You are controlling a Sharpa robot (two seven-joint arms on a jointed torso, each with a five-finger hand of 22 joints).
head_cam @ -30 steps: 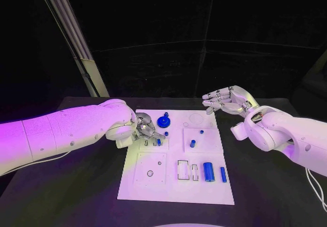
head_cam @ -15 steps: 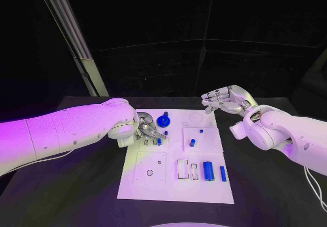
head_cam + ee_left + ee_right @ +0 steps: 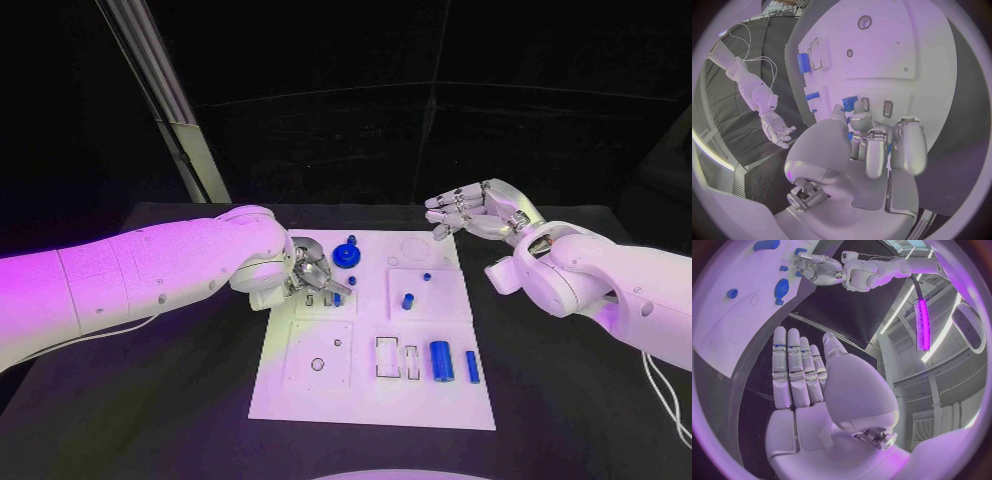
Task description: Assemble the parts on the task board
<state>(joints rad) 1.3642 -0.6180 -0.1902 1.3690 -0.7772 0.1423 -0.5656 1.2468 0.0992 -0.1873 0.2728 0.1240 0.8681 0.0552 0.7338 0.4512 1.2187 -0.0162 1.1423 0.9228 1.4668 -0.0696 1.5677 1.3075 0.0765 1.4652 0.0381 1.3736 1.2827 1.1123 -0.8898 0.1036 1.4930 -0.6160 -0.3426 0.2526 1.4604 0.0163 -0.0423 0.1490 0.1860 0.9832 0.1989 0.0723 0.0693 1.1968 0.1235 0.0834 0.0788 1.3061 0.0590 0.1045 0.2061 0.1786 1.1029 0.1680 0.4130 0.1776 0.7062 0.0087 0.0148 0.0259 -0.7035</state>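
The white task board (image 3: 368,395) lies mid-table. My left hand (image 3: 307,272) rests on the board's far left corner with fingers curled in, pinching a small blue part (image 3: 852,102) between thumb and fingers beside two narrow slots (image 3: 887,108). In the head view that part (image 3: 335,298) shows just under the fingertips. A blue round knob (image 3: 346,256) stands right of this hand. Two small blue pegs (image 3: 408,301) sit mid-board. A blue cylinder (image 3: 441,362) and a thin blue pin (image 3: 472,368) lie near the front right. My right hand (image 3: 473,212) hovers open, fingers straight, off the board's far right corner.
A pale slanted post (image 3: 166,100) rises behind the table's far left. Round recesses (image 3: 319,366) mark the board's near left plate. Black table (image 3: 159,400) spreads on both sides of the board. The right wrist view shows the left hand (image 3: 820,270) across the board (image 3: 729,335).
The right hand has drifted slightly toward the board. The left hand stays over the slots with its fingers barely shifted.
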